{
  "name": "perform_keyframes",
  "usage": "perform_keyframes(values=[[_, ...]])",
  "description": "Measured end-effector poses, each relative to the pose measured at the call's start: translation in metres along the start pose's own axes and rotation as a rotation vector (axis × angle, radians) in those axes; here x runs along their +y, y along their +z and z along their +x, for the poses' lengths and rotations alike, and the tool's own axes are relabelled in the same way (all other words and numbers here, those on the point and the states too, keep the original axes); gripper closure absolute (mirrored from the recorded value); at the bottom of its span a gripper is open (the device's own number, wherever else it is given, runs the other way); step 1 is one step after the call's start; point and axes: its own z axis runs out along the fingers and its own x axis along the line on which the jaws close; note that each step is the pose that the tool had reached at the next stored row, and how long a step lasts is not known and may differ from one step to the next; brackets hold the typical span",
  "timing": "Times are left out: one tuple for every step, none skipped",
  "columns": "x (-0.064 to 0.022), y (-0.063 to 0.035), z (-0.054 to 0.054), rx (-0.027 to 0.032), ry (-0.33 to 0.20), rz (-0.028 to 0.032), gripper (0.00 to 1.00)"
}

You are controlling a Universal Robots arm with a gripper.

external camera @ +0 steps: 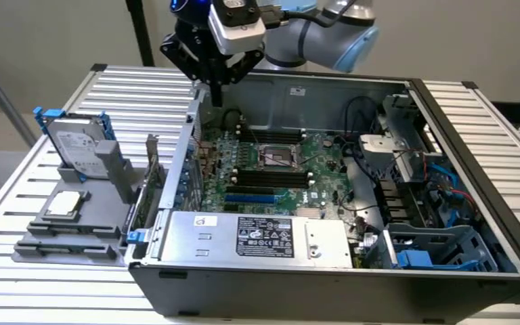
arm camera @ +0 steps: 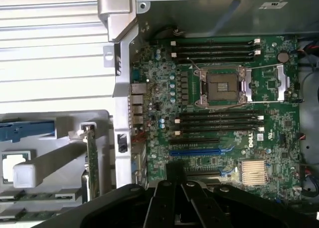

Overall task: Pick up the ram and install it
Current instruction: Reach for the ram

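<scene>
Gripper (arm camera: 180, 188) shut, dark, blocking part of motherboard (arm camera: 224, 113).

A ribbed silver metal table (external camera: 106, 88), bearing an open black computer case (external camera: 332, 291) on its side and, just beside at the exterior view's left, a grey plastic parts holder (external camera: 70, 237).

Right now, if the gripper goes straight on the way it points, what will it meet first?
Probably the motherboard, near its edge beside the case wall. The gripper points straight down above that edge, fingers shut. Depth is unclear, so the wall's rim could come first.
</scene>
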Motion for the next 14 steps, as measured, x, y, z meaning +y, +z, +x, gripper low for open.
perform_keyframes(values=[[-0.0017, -0.0002, 0.004, -0.0002, 0.000, 0.0001, 0.89], [-0.0034, -0.0004, 0.009, -0.0004, 0.000, 0.0000, 0.89], [-0.0052, -0.0006, 0.013, -0.0007, 0.000, 0.0000, 0.89], [-0.0069, -0.0007, 0.017, -0.0010, 0.000, 0.0000, 0.89], [-0.0085, -0.0009, 0.022, -0.0014, 0.000, 0.0000, 0.89], [-0.0103, -0.0010, 0.027, -0.0019, 0.000, -0.0001, 0.89], [-0.0119, -0.0012, 0.031, -0.0024, 0.000, -0.0002, 0.89], [-0.0134, -0.0014, 0.035, -0.0028, 0.000, -0.0001, 0.89], [-0.0148, -0.0015, 0.040, -0.0031, 0.000, 0.0000, 0.89], [-0.0162, -0.0017, 0.044, -0.0034, 0.000, 0.0000, 0.89], [-0.0175, -0.0018, 0.049, -0.0037, 0.000, 0.0003, 0.89], [-0.0187, -0.0020, 0.053, -0.0039, 0.000, 0.0006, 0.89], [-0.0198, -0.0021, 0.057, -0.0043, 0.000, 0.0012, 0.89], [-0.0208, -0.0023, 0.062, -0.0047, 0.000, 0.0018, 0.89]])
